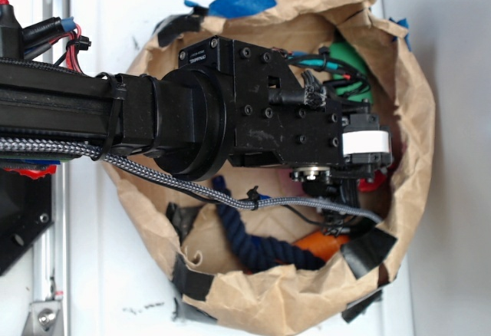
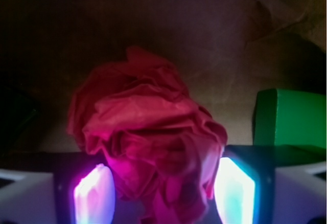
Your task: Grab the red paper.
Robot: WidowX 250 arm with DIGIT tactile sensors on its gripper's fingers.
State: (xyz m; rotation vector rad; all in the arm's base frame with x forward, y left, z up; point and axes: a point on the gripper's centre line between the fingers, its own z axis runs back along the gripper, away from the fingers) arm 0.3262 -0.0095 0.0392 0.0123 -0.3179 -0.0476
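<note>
The black robot arm (image 1: 153, 113) reaches in from the left and hangs over a brown paper bag (image 1: 418, 121) whose rim is rolled down and patched with black and blue tape. The bag sits on a white table (image 1: 100, 275), filling most of the space between its near and far edges. From the outside view the arm's bulk covers most of the bag's inside, and the claw (image 1: 360, 182) is down in the right part of the bag, close to the right wall. Only a sliver of the red paper (image 1: 376, 182) peeks out beside it there. The camera on the wrist shows much more: the red paper (image 2: 148, 147) is a crumpled wad with rose-like folds, lying on the bag's brown floor, and its lower half sits right between the two glowing fingers (image 2: 94, 198). The claw (image 2: 163, 196) is spread wide enough to take the wad in, with one finger lit pink on the left and the other lit bluish on the right; the paper looks to be touching or nearly touching both, but I cannot tell whether they squeeze it. A green block (image 2: 291, 119) stands just beside the paper, to the right in the wrist view. In the outside view, a dark blue rope (image 1: 253, 240) curls along the bag's near side, with an orange toy (image 1: 322, 244) next to it.
</note>
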